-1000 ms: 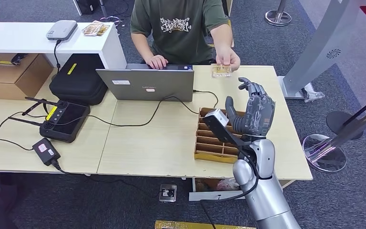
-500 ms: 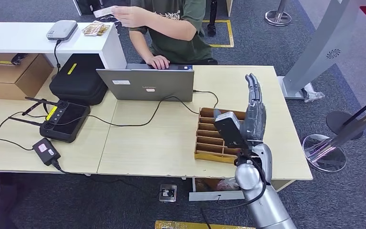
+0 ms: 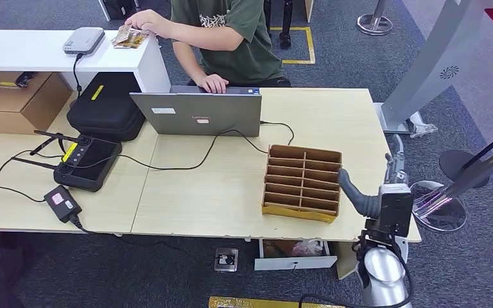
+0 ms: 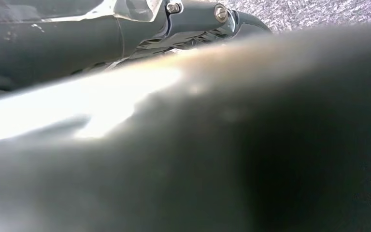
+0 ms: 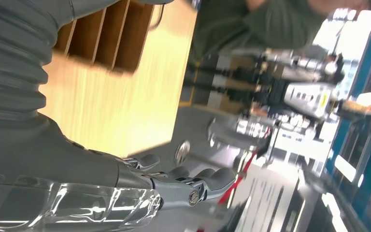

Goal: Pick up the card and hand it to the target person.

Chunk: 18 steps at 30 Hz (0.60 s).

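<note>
Cardboard divider box [image 3: 303, 181] sitting mid-worktop [image 3: 199, 186]; card [image 3: 128, 37] lying under person's hand [image 3: 142, 20] at eleven o'clock. Right hand [image 3: 385, 183] hanging empty, fingers apart, at four o'clock: retract clear of box.

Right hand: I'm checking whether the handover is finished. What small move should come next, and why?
Probably lower the right hand to rest. It holds nothing, fingers apart, beside the cardboard organizer; the person's hand rests at cards on the white counter.
</note>
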Available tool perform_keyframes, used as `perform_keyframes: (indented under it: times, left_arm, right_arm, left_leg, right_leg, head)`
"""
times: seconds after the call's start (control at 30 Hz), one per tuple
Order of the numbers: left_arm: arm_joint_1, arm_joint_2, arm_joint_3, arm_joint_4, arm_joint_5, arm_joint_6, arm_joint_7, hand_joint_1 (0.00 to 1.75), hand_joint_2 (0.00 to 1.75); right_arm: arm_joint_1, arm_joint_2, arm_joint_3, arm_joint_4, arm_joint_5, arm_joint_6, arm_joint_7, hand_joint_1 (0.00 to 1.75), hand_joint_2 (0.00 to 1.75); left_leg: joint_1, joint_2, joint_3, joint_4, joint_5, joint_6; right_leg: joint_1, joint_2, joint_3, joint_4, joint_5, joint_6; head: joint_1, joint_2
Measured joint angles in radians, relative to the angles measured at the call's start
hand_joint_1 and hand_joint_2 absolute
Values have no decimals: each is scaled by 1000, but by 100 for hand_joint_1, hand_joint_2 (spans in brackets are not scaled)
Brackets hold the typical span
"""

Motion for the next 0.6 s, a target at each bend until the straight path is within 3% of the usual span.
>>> perform_keyframes:
  times: [0.2,0.43,0.6]
  left_arm:
    - [1,0,1,0,1,-10,3,0,0]
    - [-1,0,1,0,3,-8,4,0,0]
    - [-1,0,7,0,22,21,8,0,0]
  right_arm:
    - [69,-24,-150,-62,1,-10,-14,0,175]
    - [89,-36,-219,-83,24,-58,-12,0,175]
    - [60,-85,-351,-8,-86,-100,-22,0,175]
  left_leg:
    - [0,0,0,0,-1,2]
    - [0,1,1,0,-1,2]
    - [0,1,1,0,-1,2]
  right_leg:
    - [0,0,1,0,0,0]
    - [0,1,0,0,0,0]
    - [0,0,2,0,0,0]
  head:
    - [0,0]
    - [0,0]
    - [0,0]
